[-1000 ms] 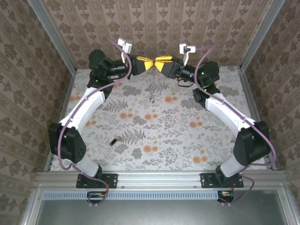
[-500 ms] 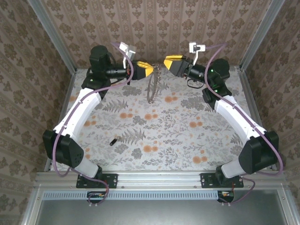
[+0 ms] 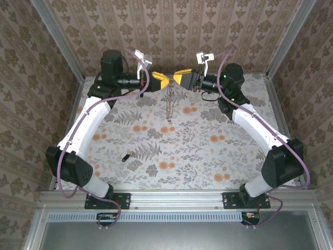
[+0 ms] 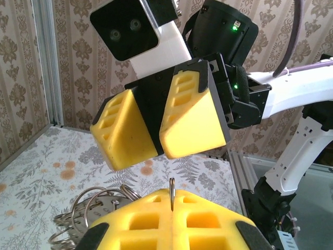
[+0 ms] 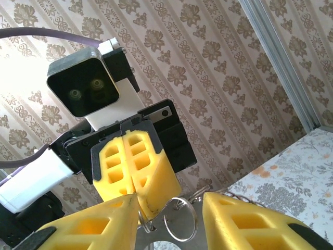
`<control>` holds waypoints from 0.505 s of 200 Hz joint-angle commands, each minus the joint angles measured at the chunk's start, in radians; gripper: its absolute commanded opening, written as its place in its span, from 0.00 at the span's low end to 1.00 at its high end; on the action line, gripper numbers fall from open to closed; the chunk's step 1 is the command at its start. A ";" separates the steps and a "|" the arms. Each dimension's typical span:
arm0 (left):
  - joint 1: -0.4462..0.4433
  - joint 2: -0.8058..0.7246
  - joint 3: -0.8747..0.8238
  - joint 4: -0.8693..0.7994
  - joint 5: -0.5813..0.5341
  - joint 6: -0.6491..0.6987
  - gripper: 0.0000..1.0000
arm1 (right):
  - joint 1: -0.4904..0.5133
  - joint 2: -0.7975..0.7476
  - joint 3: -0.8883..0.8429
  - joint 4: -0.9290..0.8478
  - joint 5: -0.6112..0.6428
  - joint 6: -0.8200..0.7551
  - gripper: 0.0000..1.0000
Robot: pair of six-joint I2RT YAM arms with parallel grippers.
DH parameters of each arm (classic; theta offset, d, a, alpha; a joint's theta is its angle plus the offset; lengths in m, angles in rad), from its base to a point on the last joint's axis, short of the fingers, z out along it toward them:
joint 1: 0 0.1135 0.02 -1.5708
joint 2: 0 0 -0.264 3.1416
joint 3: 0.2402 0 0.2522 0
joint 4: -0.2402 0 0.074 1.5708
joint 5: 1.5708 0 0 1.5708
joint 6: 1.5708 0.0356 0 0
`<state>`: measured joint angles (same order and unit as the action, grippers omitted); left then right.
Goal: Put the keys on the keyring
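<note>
Found tiny black-headed dark key [image 3: 125, 157] lying on floral worktop [image 3: 208, 156] toward near-left corner, well apart from both arms. Noted large thin brownish-grey ridged metal keyring [image 3: 169, 103] hanging above far-edge middle, pinched at top by left gripper [image 3: 165, 82], yellow pads [image 4: 140, 221] pressed together. Recorded right gripper [image 3: 176, 79] just opposite, fingers [image 5: 244, 224] spread.

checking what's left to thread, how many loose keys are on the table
1: a small dark key lies on the table, in its near-left area. More may hang hidden on the keyring held up at the back.
</note>
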<state>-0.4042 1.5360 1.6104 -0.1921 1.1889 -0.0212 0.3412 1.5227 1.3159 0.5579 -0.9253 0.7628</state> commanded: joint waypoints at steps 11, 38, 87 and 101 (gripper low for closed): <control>0.006 -0.018 0.044 -0.007 0.018 0.035 0.00 | 0.004 -0.068 0.002 -0.010 -0.016 -0.025 0.36; 0.005 -0.004 0.057 -0.015 0.024 0.035 0.00 | 0.016 -0.067 0.006 -0.023 -0.029 -0.031 0.33; 0.005 0.000 0.062 -0.015 0.031 0.029 0.00 | 0.032 -0.043 0.016 -0.021 -0.022 -0.031 0.33; 0.005 0.001 0.063 -0.016 0.032 0.027 0.00 | 0.036 -0.035 0.021 -0.013 -0.023 -0.025 0.33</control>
<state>-0.4042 1.5372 1.6321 -0.2043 1.1904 -0.0132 0.3679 1.4784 1.3159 0.5327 -0.9295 0.7502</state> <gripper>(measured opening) 0.045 0.327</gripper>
